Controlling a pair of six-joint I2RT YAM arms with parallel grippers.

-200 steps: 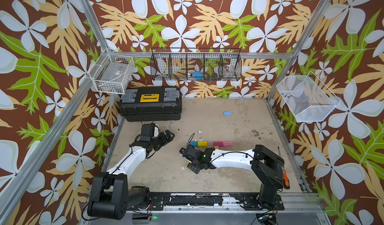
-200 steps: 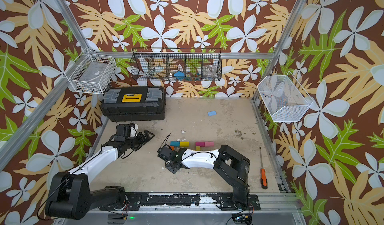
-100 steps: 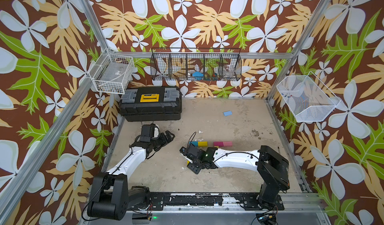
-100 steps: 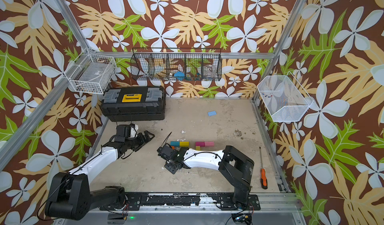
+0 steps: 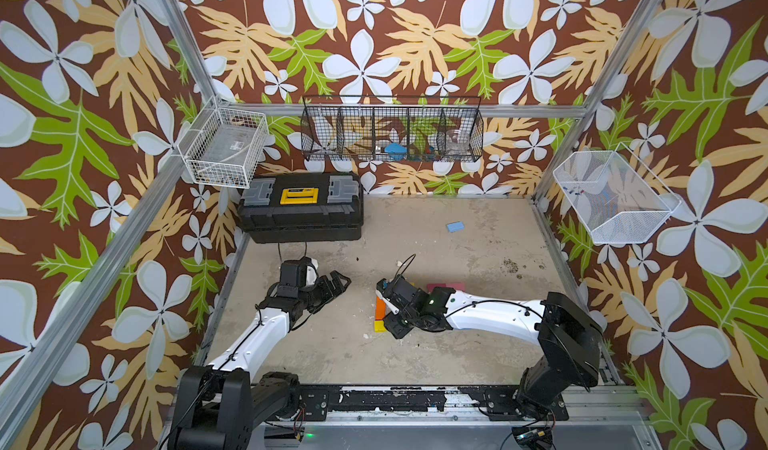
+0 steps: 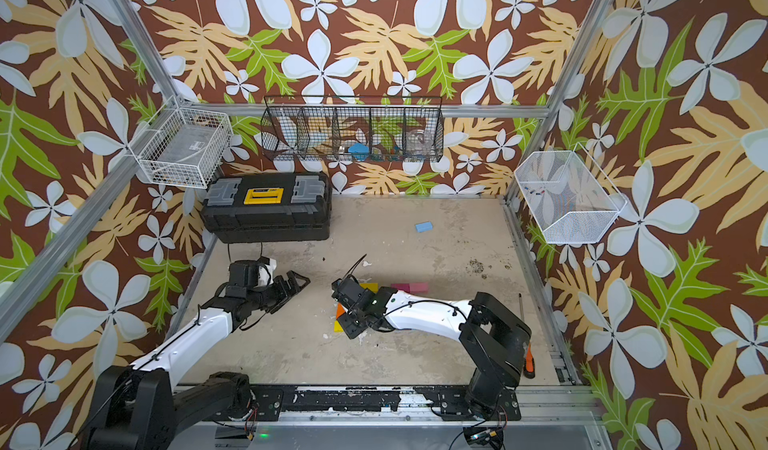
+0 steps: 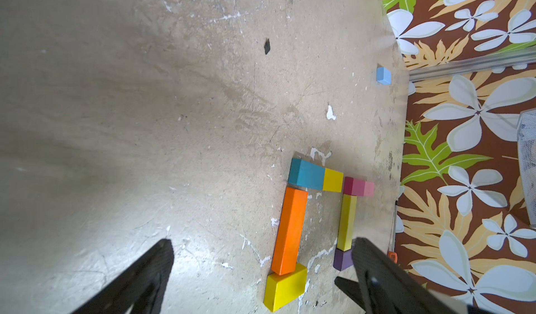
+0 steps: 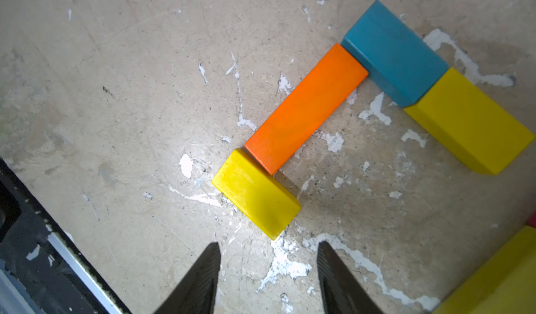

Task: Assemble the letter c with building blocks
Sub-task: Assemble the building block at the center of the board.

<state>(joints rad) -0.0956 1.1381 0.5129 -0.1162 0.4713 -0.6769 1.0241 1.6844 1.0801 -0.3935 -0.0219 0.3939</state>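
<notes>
The right fingers (image 8: 200,283) stand parted, empty, a yellow block (image 8: 255,193) just beyond their tips; the left fingers (image 7: 136,283) gape wide, empty.

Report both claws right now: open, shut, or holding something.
Left claw: wide open, holding nothing.
Right claw: partly open, empty, just short of the yellow block.

2 arms (image 5: 255,340) have white shells, black joints and thin black cables.
</notes>
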